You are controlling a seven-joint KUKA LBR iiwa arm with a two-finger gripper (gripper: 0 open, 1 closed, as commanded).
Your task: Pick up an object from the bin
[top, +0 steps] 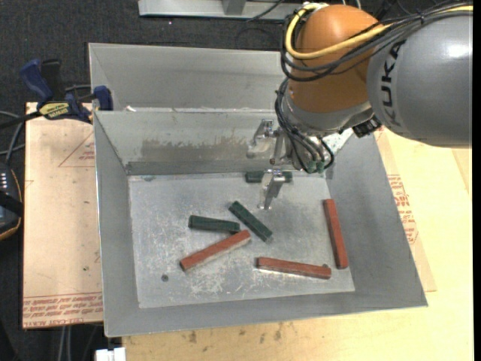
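**Gripper low over the bin floor, holding nothing**

The gripper (268, 200) hangs from the arm's orange wrist cover toward the back middle of the bin (113, 201). Its two fingers stand apart, one above the other in the view, with a green bar lying between them. The lower finger's tip sits over bare grey floor, and whether it touches the metal cannot be told.

The nearest thing is that level green bar, partly hidden by the lower finger; the slanted green bar (250, 221) is just below the tip and a little to its left in the view. It runs down to the right, and its upper end lies near the tip but apart from it. Left of that, farther from the tip, lies the third green bar (214, 223), almost level, with its right end close to the slanted one.

Below both lies the left red bar (215, 250), tilted, its upper right end just beside the slanted green bar's lower end. Well below the tip and a bit right lies the low red bar (293, 268), nearly level. To the tip's right, the right red bar (335, 233) lies nearly straight up and down in the view, its lower end close to the low red bar's right end.
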